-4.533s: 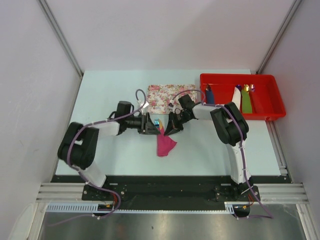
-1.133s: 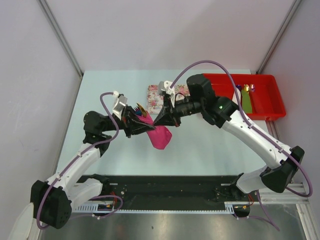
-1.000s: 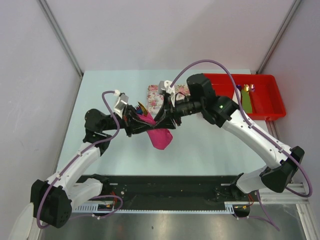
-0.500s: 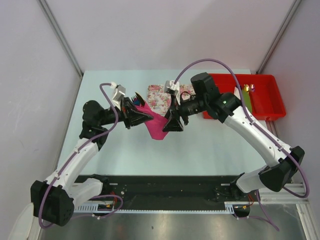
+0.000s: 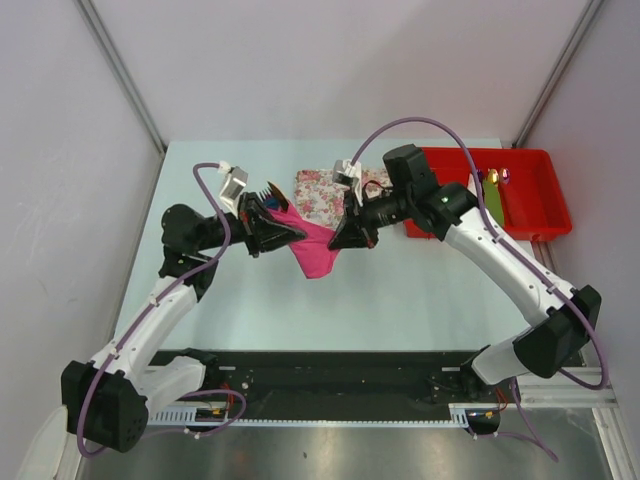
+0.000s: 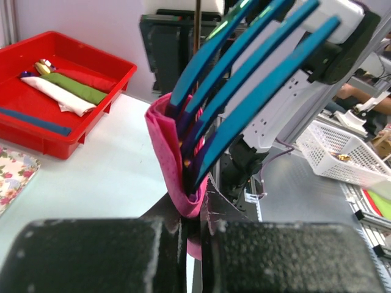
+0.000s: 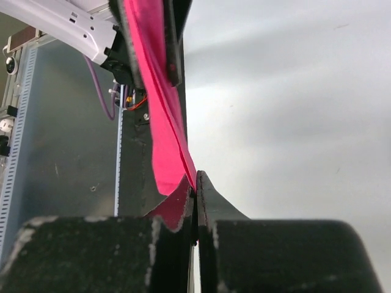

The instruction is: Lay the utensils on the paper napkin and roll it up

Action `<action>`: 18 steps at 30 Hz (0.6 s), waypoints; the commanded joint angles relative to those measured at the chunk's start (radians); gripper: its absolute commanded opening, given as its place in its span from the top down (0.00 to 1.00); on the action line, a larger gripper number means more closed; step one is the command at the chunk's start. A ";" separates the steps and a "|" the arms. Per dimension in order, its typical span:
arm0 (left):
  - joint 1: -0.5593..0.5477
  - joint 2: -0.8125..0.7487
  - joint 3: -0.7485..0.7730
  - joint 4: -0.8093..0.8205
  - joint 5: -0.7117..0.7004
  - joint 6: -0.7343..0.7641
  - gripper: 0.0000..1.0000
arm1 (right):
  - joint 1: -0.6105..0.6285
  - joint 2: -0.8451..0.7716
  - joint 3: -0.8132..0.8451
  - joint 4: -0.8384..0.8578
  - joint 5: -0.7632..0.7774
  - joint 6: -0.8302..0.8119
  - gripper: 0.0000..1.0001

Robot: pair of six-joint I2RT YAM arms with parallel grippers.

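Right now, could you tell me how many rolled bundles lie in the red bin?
3 in the red bin: blue bundle nearest the floral tray, white bundle next, green bundle beyond it. The bin is cropped, so more may be hidden.

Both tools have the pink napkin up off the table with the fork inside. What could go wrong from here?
1. The paper napkin is stretched between the left tool and the right tool; pulling them apart could tear it.
2. The teal fork juts well out of the loose fold, so it may slide out over the table.
3. The right tool pinches only an edge, which could slip free.
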 commanded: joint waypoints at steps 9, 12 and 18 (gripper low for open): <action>0.008 0.014 0.057 0.258 -0.041 -0.210 1.00 | -0.011 0.036 0.041 0.015 -0.043 -0.036 0.59; 0.008 0.008 0.086 0.153 -0.080 -0.112 1.00 | -0.035 0.009 0.034 0.006 -0.040 0.033 0.37; 0.012 0.008 0.094 0.070 -0.144 -0.021 1.00 | -0.059 -0.122 -0.104 0.196 -0.043 0.244 0.21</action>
